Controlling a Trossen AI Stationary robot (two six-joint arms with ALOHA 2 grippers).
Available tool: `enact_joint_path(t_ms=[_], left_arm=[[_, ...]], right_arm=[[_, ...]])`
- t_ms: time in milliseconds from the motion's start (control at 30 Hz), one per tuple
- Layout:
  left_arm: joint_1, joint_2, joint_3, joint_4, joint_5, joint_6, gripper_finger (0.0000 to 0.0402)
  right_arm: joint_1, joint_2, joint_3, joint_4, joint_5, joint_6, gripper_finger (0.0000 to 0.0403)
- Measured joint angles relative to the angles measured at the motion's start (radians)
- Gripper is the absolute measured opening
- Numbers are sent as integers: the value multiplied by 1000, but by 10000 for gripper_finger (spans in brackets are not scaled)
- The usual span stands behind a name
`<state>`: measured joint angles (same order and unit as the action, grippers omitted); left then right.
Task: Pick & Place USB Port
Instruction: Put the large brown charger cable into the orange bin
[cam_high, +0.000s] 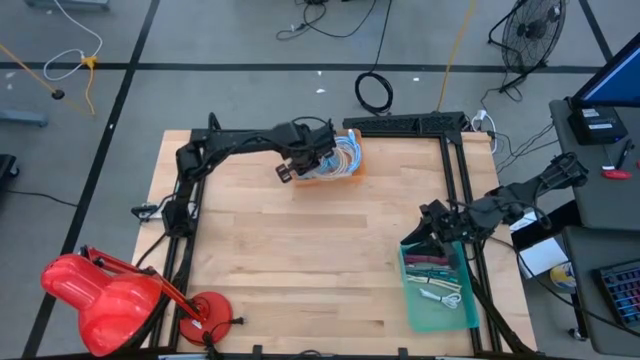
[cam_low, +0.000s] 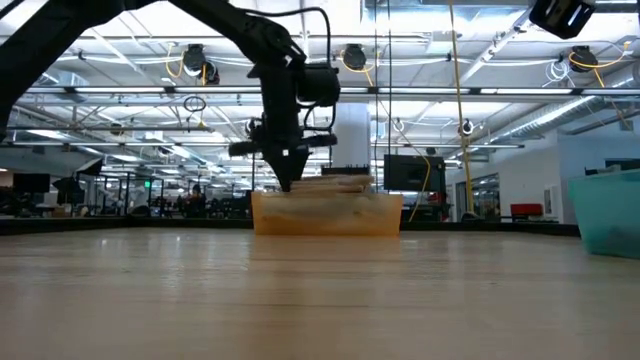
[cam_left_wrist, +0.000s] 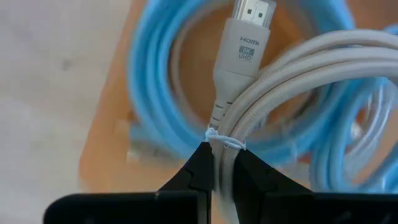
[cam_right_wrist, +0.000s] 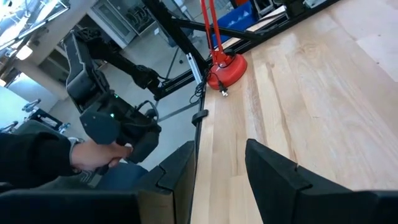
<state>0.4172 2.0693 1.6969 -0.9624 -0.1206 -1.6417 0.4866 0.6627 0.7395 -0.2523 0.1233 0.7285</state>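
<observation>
Currently, a grey HDMI cable (cam_left_wrist: 239, 112) is pinched by the left gripper (cam_left_wrist: 222, 163) for placing into the orange bin (cam_high: 345, 176), upper centre; the right gripper (cam_right_wrist: 221, 165) is held half-open, empty, over the teal bin (cam_high: 412, 300).

Overhead looks straight down, low view level across the table (cam_high: 300, 260); both share the orange bin (cam_high: 340, 165).

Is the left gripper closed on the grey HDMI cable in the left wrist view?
Yes, the left gripper pinches the grey HDMI cable just below its plug, above the blue cables.
</observation>
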Motion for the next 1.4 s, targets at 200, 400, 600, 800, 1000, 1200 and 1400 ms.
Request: enact_joint_path(t_ms=[200,400,600,800,1000,1200,1400], left_arm=[[36,0,-5,-17,-15,38,31],[45,-8,-4,-44,-11,55,31],[47,-8,-3,-103,-3,57,31],[43,-8,-3,-146,-3,63,31],[43,-8,-3,-178,-6,69,31],[50,-8,-3,-180,-10,99,63],[54,-8,-3,-177,-6,141,107]], right_arm=[[0,14,0,0,7,4,135],[0,20,0,0,7,2,135],[0,20,0,0,7,0,135],[0,20,0,0,7,1,135],[0,20,0,0,5,5,135],[0,20,0,0,5,10,135],[0,20,0,0,5,11,134]])
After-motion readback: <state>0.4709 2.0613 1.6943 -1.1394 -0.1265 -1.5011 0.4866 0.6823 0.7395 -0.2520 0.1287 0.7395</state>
